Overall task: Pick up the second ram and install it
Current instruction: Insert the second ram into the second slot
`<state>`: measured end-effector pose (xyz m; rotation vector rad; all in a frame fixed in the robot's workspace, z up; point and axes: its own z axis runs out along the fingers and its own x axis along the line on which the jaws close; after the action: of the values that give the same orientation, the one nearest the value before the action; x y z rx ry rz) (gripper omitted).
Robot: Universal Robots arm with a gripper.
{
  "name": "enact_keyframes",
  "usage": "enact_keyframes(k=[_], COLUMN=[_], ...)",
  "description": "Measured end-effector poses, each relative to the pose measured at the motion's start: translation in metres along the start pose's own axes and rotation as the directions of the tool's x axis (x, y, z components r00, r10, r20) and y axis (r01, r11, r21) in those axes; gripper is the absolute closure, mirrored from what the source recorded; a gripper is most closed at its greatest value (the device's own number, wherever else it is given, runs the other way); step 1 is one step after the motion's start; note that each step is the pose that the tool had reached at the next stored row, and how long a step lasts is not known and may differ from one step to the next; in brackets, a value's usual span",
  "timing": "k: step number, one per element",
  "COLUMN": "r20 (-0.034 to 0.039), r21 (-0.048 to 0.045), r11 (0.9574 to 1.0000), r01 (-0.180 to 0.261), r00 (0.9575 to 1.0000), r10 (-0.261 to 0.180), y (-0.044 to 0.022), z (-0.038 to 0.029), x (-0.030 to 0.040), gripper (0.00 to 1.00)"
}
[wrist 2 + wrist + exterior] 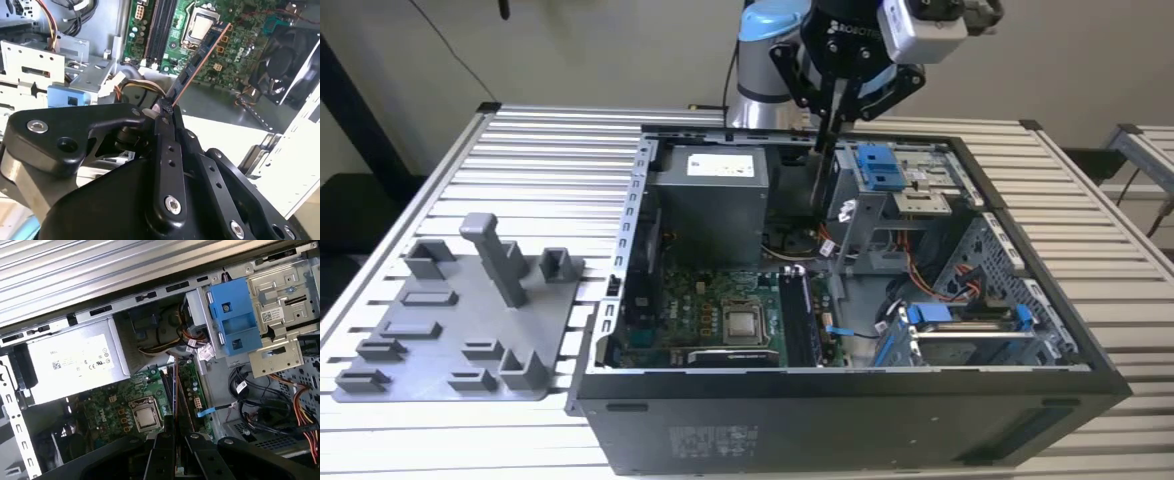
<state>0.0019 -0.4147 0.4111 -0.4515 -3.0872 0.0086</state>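
My gripper (829, 135) hangs over the open computer case (854, 385), shut on the second ram (825, 195). The ram is a thin dark stick that points straight down from the fingertips, above the back of the motherboard (707, 310). In the second wrist view the gripper (165, 107) pinches one end of the ram (197, 62), whose free end reaches out over the board near the CPU socket (202, 25) and the long black memory slots (160, 25). In the first wrist view the ram (175, 387) is edge-on beyond the gripper (169, 422), over the slots.
A grey power supply (707, 190) fills the case's back corner on the exterior view's left. A drive cage with blue latches (881, 165) and loose cables (927, 285) stand close on the right. A grey fixture plate (460, 330) with blocks lies on the slatted table (547, 170).
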Motion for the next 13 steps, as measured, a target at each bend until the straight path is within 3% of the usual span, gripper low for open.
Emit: enact_keyframes(k=[4, 13], r20=[0.0009, 0.0015], r21=[0.0014, 0.0036], r11=[0.9976, 0.9855], r01=[0.069, 0.170], r00=[0.9976, 0.9855], r10=[-0.069, -0.170], y=[0.0000, -0.0014], z=[0.0024, 0.0127], x=[0.0000, -0.0006], gripper=[0.86, 0.86])
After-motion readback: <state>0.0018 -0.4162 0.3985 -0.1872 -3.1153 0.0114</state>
